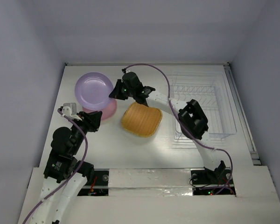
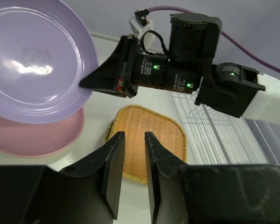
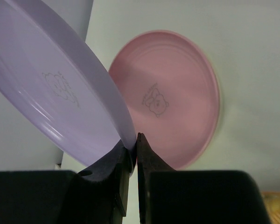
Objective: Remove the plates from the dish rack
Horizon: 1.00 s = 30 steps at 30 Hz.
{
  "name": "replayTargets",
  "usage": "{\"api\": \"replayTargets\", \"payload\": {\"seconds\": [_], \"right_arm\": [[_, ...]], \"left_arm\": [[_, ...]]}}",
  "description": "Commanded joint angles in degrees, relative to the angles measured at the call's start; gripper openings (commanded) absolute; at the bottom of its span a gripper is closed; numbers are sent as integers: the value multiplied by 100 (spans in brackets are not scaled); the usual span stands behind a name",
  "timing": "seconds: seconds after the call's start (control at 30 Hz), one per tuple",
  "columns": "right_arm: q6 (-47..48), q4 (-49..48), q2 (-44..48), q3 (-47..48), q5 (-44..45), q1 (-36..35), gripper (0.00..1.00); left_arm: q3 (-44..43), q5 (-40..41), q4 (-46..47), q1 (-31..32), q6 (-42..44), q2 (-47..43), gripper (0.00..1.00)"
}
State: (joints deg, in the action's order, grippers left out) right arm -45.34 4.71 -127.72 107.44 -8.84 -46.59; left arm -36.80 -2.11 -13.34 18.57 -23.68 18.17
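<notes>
While the right arm stretches from its base leftward across the white counter, elbow bent over the white wire dish rack, its right pincer is pinching the rim of the smooth round purple plate. That plate hangs tilted above the smooth round pink plate, which lies flat at the counter's far left. The left arm is folded near its base. The left pincer stands slightly parted, holding nothing, and points toward the orange woven rounded-square plate lying mid-counter beside the rack.
</notes>
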Motion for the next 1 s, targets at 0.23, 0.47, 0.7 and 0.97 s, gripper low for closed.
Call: {"api": "replayTargets", "payload": {"seconds": [0.23, 0.47, 0.7, 0.97], "right_arm": [[-335, -225, -376, 463, -4, -254, 10], [-265, -269, -464, -29, 49, -307, 18], [-63, -58, -403, -92, 383, -307, 54], [384, 56, 177, -320, 839, -360, 82]], "left_arm": [[-188, 53, 183, -117, -40, 99, 21], [-188, 9, 183, -117, -49, 143, 22], [-187, -9, 201, -169, -40, 178, 22], [-179, -18, 200, -169, -49, 160, 22]]}}
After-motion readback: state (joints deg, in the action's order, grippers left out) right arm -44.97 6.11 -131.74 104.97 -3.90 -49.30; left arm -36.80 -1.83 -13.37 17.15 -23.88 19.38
